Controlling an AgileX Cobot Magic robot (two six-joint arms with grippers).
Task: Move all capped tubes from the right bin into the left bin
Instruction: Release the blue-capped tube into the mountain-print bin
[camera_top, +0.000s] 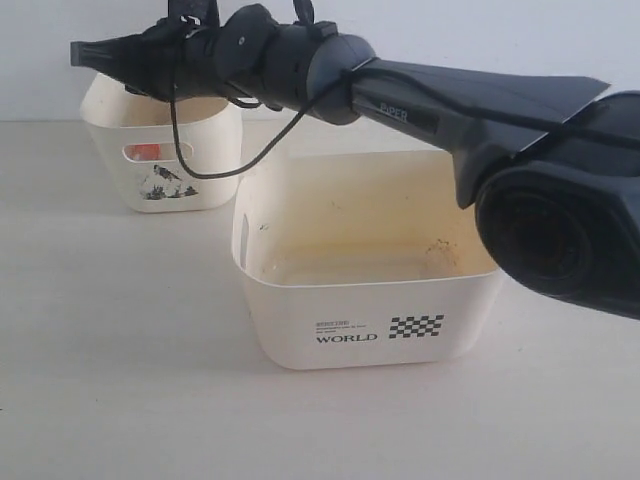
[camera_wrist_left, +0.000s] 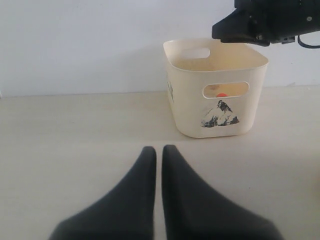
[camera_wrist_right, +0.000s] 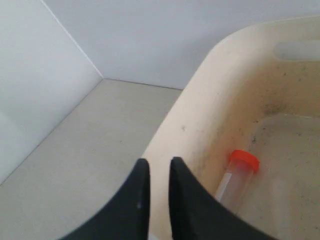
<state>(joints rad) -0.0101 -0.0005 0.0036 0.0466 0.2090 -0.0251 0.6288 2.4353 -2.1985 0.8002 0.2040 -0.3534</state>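
The left bin stands at the back left, a mountain picture on its side. One capped tube lies inside it against the wall, and its orange cap shows through the handle slot. My right gripper reaches across and hovers over this bin's rim, its jaws a narrow gap apart with nothing between them. The right bin, marked "WORLD", shows only brown stains inside. My left gripper is shut and empty, well above the table, facing the left bin from a distance.
The right arm stretches over the right bin's back edge, with a black cable dangling in front of the left bin. A white wall runs behind both bins.
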